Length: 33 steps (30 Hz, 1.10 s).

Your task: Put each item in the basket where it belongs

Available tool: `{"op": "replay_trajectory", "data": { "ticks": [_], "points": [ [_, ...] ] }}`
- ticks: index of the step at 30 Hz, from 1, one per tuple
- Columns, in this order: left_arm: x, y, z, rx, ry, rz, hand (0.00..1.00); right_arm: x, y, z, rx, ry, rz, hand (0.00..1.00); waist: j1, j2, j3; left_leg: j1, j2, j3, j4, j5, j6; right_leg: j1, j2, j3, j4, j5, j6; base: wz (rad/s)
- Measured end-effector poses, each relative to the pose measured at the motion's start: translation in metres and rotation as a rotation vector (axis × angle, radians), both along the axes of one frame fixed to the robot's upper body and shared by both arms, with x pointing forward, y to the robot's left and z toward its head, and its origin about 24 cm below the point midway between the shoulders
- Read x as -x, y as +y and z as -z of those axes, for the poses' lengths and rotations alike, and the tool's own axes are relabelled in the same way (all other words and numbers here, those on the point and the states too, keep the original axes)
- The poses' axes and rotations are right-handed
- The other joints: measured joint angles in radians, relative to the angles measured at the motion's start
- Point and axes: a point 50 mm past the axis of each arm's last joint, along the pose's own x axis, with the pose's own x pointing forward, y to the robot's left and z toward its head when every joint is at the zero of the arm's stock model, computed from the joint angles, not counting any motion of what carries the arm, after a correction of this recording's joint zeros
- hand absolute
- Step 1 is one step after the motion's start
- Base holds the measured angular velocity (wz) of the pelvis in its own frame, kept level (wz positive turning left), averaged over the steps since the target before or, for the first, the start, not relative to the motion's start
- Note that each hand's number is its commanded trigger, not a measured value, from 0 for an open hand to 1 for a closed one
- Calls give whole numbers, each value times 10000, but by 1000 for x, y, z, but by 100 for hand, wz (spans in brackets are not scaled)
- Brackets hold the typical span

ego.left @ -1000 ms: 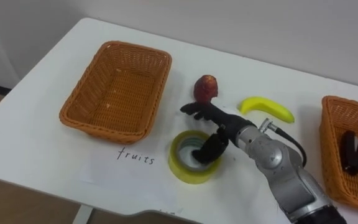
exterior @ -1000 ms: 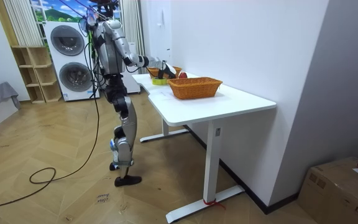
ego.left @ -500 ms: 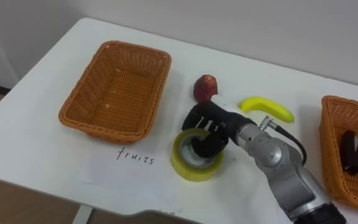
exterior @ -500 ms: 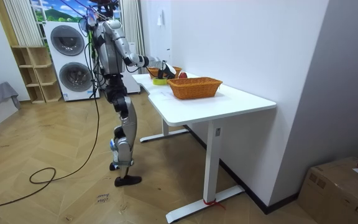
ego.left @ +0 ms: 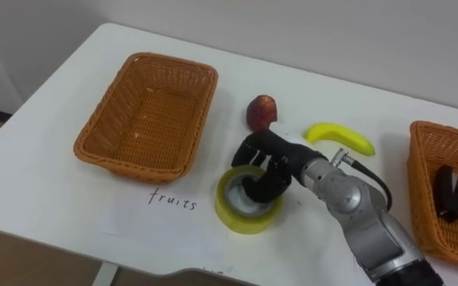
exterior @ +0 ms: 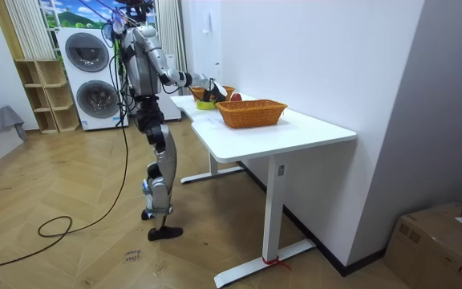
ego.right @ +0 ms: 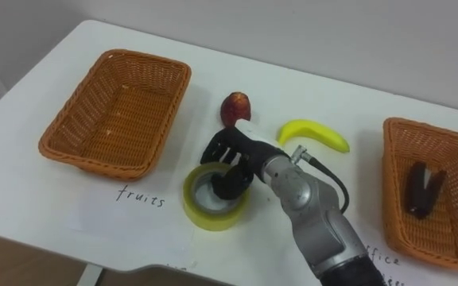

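Yellow tape roll point(ego.left: 230, 208): flat on the tabletop point(ego.left: 46, 171), lower centre of the frame, its left edge lapping a paper label point(ego.left: 173, 202). Not lifted, as far as I can tell.

Right hand point(ego.left: 281, 163): enters from the lower right and sits over the roll's upper-right rim. Fingers point(ego.left: 259, 187) are curled, some hooked down into the core and the rest arched over the outside of the ring. They are clenched on the roll's wall, a pinch across it (how firm, cannot tell).

Around it:
- Red fruit point(ego.left: 262, 111) just above the hand, near the knuckles but apart from them.
- Banana point(ego.left: 340, 137) to the upper right, beside the forearm and apart from it.
- Upper-left basket point(ego.left: 153, 111) by the label, nothing seen in it.
- Right-edge basket point(ego.left: 444, 129) holding a dark stapler-like item point(ego.left: 449, 195) (too small to name for certain).

Room view: the robot stands upright at the table's far end, with washing machines point(exterior: 87, 52) behind it.

Step in hand, my reading: securing the roll to carry it to the right-edge basket, since the office item lies there.

To do it well:
- Keep the pinch across the wall and lift straight up before any sideways swing, so the lower edge does not drag the paper.
- Gripped at one side, the ring will likely tip, so let it hang from the inner fingers rather than fight it level.
- Keep the knuckles off the red fruit, which would roll.
- Carry high enough to pass over the banana.
- Lower into a bare part of the basket beside the dark item, then open.
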Motion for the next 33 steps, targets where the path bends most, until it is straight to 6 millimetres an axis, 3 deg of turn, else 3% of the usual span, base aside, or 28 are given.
{"op": "replay_trajectory", "data": {
  "ticks": [5, 14, 16, 25, 31, 33],
  "points": [
    [-2, -1, 0, 22, -52, 107, 0, 0, 1, -3, -16, -172, -42, 100, -149, 76, 27, -25, -2, -10, -9, 0, 0, -43, 0, 30, 1, 0, 0, 0],
    [-10, -2, -3, 57, -506, 22, 0, 2, 1, -2, -71, -229, -102, 100, -234, 261, -56, 260, 71, 476, -113, 3, 4, -50, -1, 526, 3, 27, 42, -15],
    [-11, -1, -3, 89, -608, -83, 0, 3, -1, 0, -27, -216, -27, 100, -265, 301, -111, 303, 75, 548, -126, 4, 6, -40, -19, 552, 13, 35, 54, -12],
    [-6, 2, -3, 36, -912, -1296, 0, -3, -30, -7, 273, -696, 1035, 100, -605, 313, -142, 300, 67, 537, -125, 35, 57, -36, -45, 535, 28, 57, 75, 0],
    [-5, 5, -4, 74, -1057, -1855, 0, -8, -47, -32, 89, -1818, 1718, 100, -924, 267, -170, 264, 66, 442, -125, 38, 61, -29, -19, 529, 51, 60, 70, 2],
    [-8, 6, -5, 88, -1279, -1859, 0, -5, -52, -42, -97, -2366, 2029, 100, -1022, 191, -220, 297, 61, 447, -126, 39, 61, -26, -13, 525, 49, 60, 70, 0]
  ]
}}
